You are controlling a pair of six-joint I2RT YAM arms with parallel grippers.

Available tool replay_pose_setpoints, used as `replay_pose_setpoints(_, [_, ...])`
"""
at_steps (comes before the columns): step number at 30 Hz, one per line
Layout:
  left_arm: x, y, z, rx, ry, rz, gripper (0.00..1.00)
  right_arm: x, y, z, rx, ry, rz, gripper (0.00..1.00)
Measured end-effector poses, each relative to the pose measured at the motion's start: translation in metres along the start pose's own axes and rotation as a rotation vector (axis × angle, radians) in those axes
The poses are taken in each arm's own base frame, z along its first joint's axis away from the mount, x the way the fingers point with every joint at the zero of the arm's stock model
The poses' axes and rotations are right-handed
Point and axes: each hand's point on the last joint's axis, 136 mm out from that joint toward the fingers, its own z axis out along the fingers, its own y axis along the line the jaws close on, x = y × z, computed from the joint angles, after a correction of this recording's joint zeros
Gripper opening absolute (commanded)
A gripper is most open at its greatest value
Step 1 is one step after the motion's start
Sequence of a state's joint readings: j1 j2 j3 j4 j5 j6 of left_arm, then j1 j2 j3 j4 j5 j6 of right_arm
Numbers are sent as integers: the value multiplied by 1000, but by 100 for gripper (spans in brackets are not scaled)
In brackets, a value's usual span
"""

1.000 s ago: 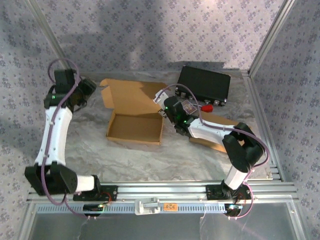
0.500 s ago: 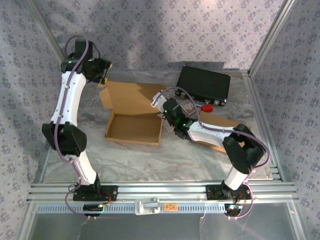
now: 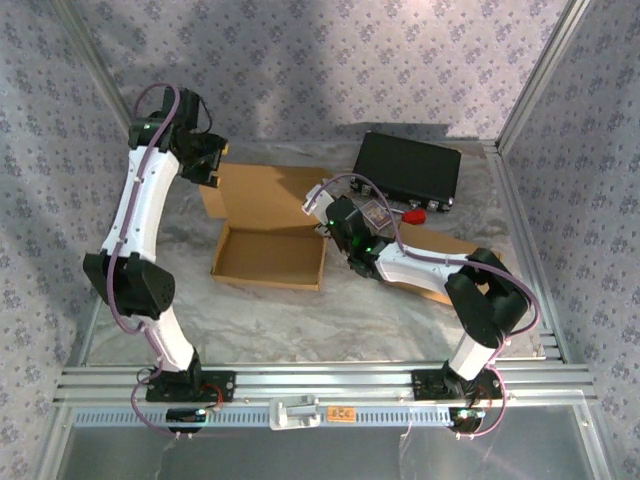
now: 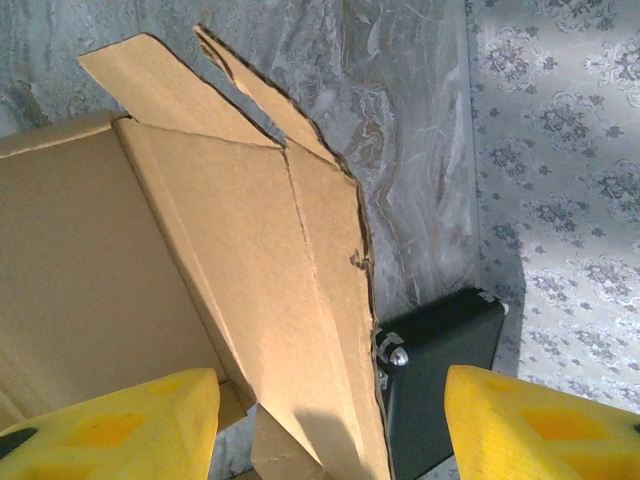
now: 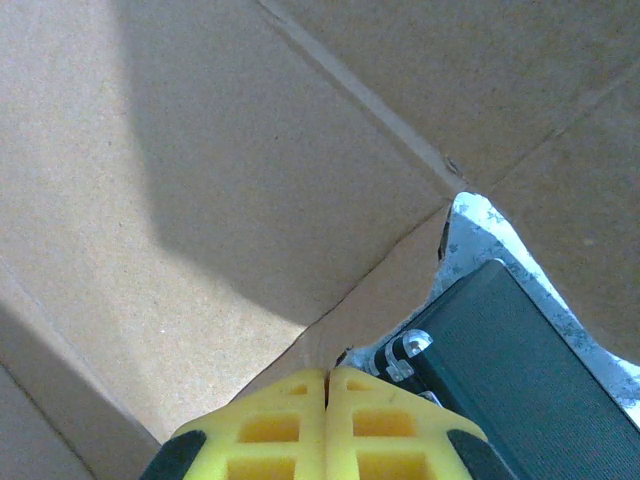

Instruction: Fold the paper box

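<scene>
While the paper box (image 3: pixel 268 255) sits left of centre on the marbled table (image 3: pixel 250 310), its shallow tray is formed and faces upward. Its lid panel slants up behind the tray and reaches toward the rear, with loose flaps splayed at the rear left corner. The left gripper (image 3: pixel 207 160) hangs over that rear left corner. From the left wrist, the lid and its torn-edged flaps (image 4: pixel 200 250) lie beyond the left gripper (image 4: pixel 330 410). Its yellow fingers (image 4: pixel 110 420) stand wide apart at the lower corners with nothing clamped between them, and the flap edge runs along the line of the gap. Contact with the cardboard cannot be confirmed. The right gripper (image 3: pixel 330 218) is positioned at the tray's rear right corner, where tray and lid meet. From the right wrist, the right gripper (image 5: pixel 328 400) has its jaws pressed fully together with nothing between them, tips close over the box's creased panel (image 5: pixel 200 200). A black case (image 3: pixel 408 167) lies rear right of the box, its corner (image 5: pixel 520 350) just beside the closed tips. A red item (image 3: pixel 412 214) lies in front of the case, and a second cardboard sheet (image 3: pixel 455 243) lies beneath the right arm.
</scene>
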State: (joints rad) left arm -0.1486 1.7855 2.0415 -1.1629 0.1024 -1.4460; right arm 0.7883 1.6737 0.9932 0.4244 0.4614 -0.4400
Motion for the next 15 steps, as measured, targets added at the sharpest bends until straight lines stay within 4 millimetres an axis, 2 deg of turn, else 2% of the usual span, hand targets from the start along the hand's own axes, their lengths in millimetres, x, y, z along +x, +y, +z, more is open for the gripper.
replay_pose_setpoints(3, [-3, -1, 4, 3, 3, -18, 62, 0, 0, 0, 0, -1, -5, 0])
replay_pose_setpoints(7, [-4, -5, 20, -13, 14, -31, 60, -1, 0, 0, 1, -2, -10, 0])
replay_pose_setpoints(11, [0, -3, 40, -31, 41, -52, 49, 0, -1, 0, 5, -1, -13, 0])
replay_pose_setpoints(15, [2, 5, 51, -56, 52, -71, 37, 1, -2, 0, 13, 4, -13, 0])
